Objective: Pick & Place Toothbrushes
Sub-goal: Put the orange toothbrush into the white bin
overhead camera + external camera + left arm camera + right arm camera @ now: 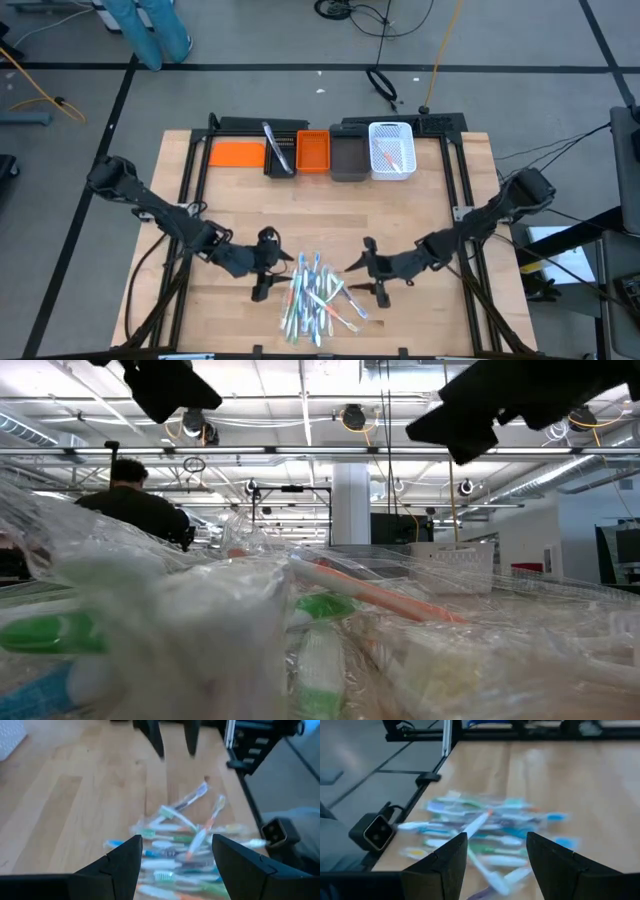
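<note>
A heap of wrapped toothbrushes (316, 298), blue, green, pink and white, lies on the table near its near edge; it fills the low view (320, 630) close up. My left gripper (263, 265) hovers open just left of the heap, which shows beyond its fingers in the left wrist view (185, 840). My right gripper (375, 270) hovers open just right of the heap, seen in the right wrist view (485, 832). Neither touches a toothbrush.
Along the far edge stand an orange tray (237, 153), a dark bin (280, 150) with a toothbrush in it, an orange bin (313, 152), a grey bin (347, 158) and a white basket (391, 150) with toothbrushes. Bare wood lies between bins and heap. A person (135, 505) is beyond the table.
</note>
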Robot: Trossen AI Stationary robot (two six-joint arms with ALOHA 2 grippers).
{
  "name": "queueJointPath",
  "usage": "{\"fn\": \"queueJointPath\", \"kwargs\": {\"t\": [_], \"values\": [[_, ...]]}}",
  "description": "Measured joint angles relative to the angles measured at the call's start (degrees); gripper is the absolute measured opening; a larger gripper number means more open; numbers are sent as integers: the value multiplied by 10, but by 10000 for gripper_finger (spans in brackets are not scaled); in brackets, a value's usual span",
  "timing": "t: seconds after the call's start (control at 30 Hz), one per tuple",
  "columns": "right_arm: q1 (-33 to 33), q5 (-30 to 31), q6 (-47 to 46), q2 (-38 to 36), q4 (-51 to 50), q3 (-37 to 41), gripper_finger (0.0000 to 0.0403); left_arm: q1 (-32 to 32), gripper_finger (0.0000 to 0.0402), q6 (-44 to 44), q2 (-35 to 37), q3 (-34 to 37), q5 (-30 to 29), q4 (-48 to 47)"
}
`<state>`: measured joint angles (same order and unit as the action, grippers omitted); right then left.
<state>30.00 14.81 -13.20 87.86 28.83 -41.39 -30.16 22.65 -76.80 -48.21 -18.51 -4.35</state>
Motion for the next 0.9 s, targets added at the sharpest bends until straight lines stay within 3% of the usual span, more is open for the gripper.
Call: {"fn": "queueJointPath", "kwargs": {"t": [0.3, 0.57, 0.9], "values": [[47, 0, -89, 126, 108, -16, 196, 0, 244, 4, -1, 0, 0, 3], [68, -1, -101, 205, 88, -91, 196, 0, 244, 4, -1, 0, 0, 3], [84, 1, -136, 248, 9, -145, 196, 0, 244, 6, -1, 0, -1, 3]]}}
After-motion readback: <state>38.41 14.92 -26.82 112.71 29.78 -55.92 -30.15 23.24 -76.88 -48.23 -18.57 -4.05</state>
